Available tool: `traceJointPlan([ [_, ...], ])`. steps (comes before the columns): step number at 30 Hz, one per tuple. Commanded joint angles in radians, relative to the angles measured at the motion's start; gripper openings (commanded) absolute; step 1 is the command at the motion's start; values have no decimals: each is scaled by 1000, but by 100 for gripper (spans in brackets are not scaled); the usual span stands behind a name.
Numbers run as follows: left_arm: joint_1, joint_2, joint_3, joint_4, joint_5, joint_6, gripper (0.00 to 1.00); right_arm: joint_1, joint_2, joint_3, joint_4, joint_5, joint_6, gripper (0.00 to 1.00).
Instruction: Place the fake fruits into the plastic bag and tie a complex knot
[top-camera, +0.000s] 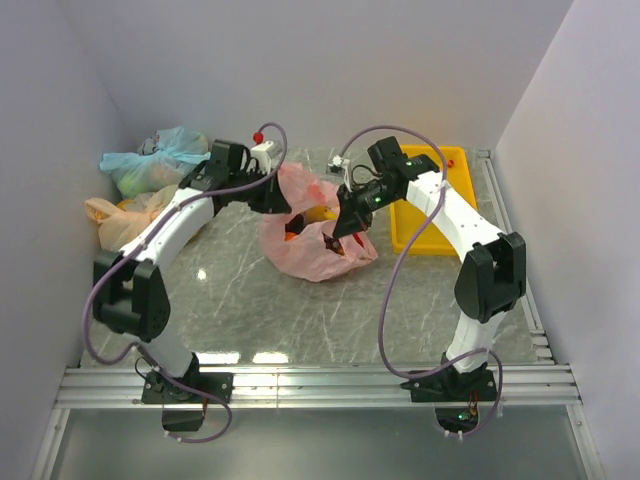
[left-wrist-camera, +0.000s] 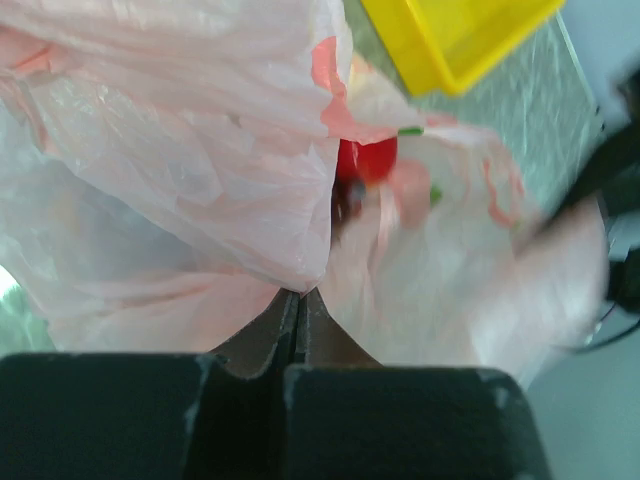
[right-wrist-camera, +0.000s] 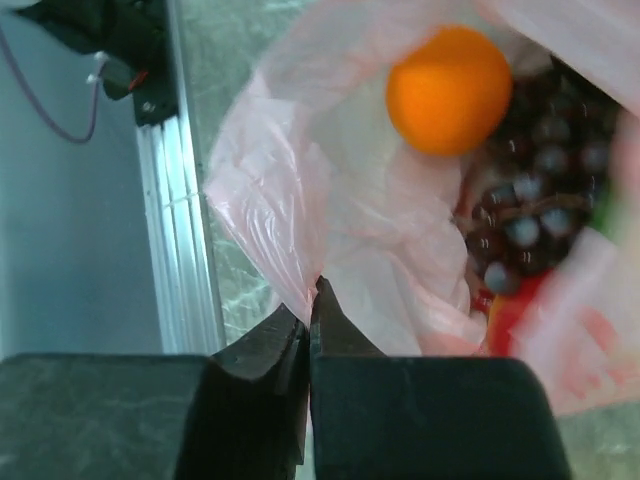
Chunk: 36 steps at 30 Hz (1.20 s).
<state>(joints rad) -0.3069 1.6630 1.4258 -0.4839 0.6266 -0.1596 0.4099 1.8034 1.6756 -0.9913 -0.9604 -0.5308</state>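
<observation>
The salmon-pink plastic bag (top-camera: 318, 250) lies in the middle of the table with its mouth held open between my two grippers. My left gripper (top-camera: 283, 203) is shut on the bag's left edge (left-wrist-camera: 300, 285). My right gripper (top-camera: 350, 228) is shut on the bag's right edge (right-wrist-camera: 312, 290). Inside the bag, the right wrist view shows an orange ball (right-wrist-camera: 450, 88), the dark purple grape bunch (right-wrist-camera: 540, 200) and a bit of red fruit (right-wrist-camera: 515, 310). The left wrist view shows a red round fruit (left-wrist-camera: 366, 160) in the bag's opening. A yellow fruit (top-camera: 322, 213) shows at the mouth.
A yellow tray (top-camera: 445, 215) stands at the back right, under my right arm; it also shows in the left wrist view (left-wrist-camera: 455, 40). A blue-green tied bag (top-camera: 150, 160) and a pale peach-orange tied bag (top-camera: 125, 215) lie at the back left by the wall.
</observation>
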Motion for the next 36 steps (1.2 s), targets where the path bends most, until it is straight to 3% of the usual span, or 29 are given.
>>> traceJointPlan([
  [1, -3, -170, -96, -50, 13, 90, 0, -37, -120, -48, 254, 92, 199, 0],
  [5, -38, -353, -237, -107, -1, 207, 0, -97, -176, -16, 381, 88, 340, 0],
  [11, -63, -577, -364, -124, 35, 200, 3, -155, -185, 68, 447, 8, 413, 0],
  [14, -69, -624, -351, -146, 47, 210, 39, -142, -196, 58, 418, -86, 301, 0],
  [15, -69, -635, -305, -157, 51, 225, 42, -135, -216, 44, 411, -122, 273, 0],
  [18, -69, -644, -199, -153, 47, 255, 53, -117, -274, -54, 443, -156, 200, 0],
  [22, -69, -576, -81, -104, 105, 241, 57, -91, -306, -123, 459, -193, 125, 0],
  [27, -81, -374, 25, 65, 127, 107, 62, -77, -299, -119, 448, -235, 11, 1],
  [28, -84, -337, 51, 71, 139, 101, 63, -74, -299, -113, 451, -239, -4, 3],
  [31, -107, -211, 151, 41, 176, 147, 67, -66, -297, -112, 476, -224, -75, 26],
  [32, -110, -195, 159, 50, 177, 147, 67, -63, -300, -113, 482, -206, -87, 37],
  [36, -110, -167, 148, 111, 203, 146, 67, -91, -292, -88, 407, -113, -156, 43],
])
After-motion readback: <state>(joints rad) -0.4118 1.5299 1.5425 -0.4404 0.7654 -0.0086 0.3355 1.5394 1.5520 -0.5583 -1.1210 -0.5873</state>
